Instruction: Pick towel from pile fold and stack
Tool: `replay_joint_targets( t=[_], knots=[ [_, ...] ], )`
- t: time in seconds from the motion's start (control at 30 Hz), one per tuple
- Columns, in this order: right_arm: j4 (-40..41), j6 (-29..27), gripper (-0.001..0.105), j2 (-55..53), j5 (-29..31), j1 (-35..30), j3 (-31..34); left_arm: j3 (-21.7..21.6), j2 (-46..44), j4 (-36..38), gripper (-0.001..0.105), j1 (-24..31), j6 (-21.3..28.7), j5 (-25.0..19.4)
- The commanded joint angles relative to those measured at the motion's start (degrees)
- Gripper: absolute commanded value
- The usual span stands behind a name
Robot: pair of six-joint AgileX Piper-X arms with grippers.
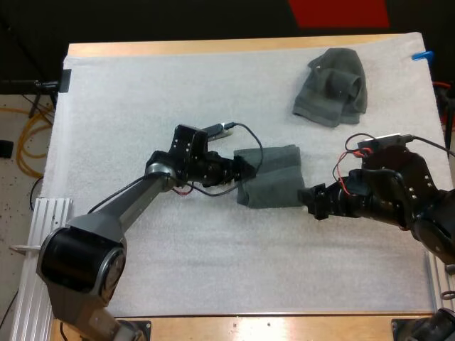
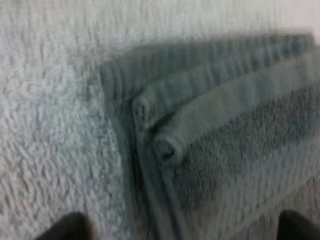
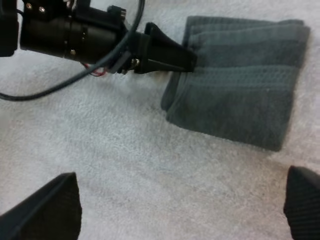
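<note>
Folded towel [image 1: 271, 177] lies flat on the white mat [image 1: 142, 106] near the surface's middle. Left jaws stand wide at its left edge; right jaws, also wide, sit just off its near right corner. A crumpled towel [image 1: 333, 85] lies toward the far right corner.

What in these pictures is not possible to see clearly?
High view: whether the crumpled towel is one towel or several; its folds hide this.
Left wrist view: how many layers the folded towel has; blur hides it.
Right wrist view: the fingers of the right claw, beyond their tips; the frame edge cuts them off.
</note>
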Motion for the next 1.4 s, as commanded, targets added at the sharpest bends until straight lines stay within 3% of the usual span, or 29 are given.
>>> replay_joint_targets(
  t=[0.0, 0.1, 0.4, 0.53, 0.7, 0.8, 1.03, 1.2, 1.37],
  knots=[
    [0.1, 0.0, 0.079, -0.6, 0.6, 0.1, -0.2, -0.8, 0.7, 1.4, 0.074, -0.5, -0.7, -0.3],
    [0.1, 0.0, 0.079, -0.6, 0.7, 0.1, -0.2, -2.1, 1.5, 3.0, 0.074, -1.1, -3.4, -0.6],
    [-0.3, 0.0, 0.079, -0.6, 0.7, 0.1, -0.2, -7.9, 4.9, 6.7, 0.070, -9.4, -3.5, -3.6],
    [-0.3, 0.0, 0.079, -0.6, 0.7, 0.1, -0.2, -8.2, 4.9, 8.2, 0.045, -9.4, -3.5, -5.3],
    [-0.3, 0.0, 0.079, -0.6, 0.7, 0.1, -0.2, -8.2, 4.9, 9.0, 0.002, -9.1, -3.1, -5.6],
    [-0.3, 0.0, 0.079, -0.6, 0.7, 0.1, -0.2, -8.2, 4.7, 9.1, 0.000, -9.1, -2.1, -5.6],
    [-0.3, 0.0, 0.079, -0.6, 0.7, 0.1, -0.2, -8.7, 0.7, 16.9, 0.000, -5.6, 6.2, -9.7],
    [-0.3, 0.0, 0.079, -0.6, 0.7, 0.1, -0.2, -10.8, -2.8, 27.8, 0.000, 1.1, 17.4, -13.6],
    [-0.3, -0.1, 0.079, -0.6, 0.7, 0.1, -0.2, -14.2, -3.4, 40.7, 0.000, 7.9, 31.5, -26.9]
  ],
)
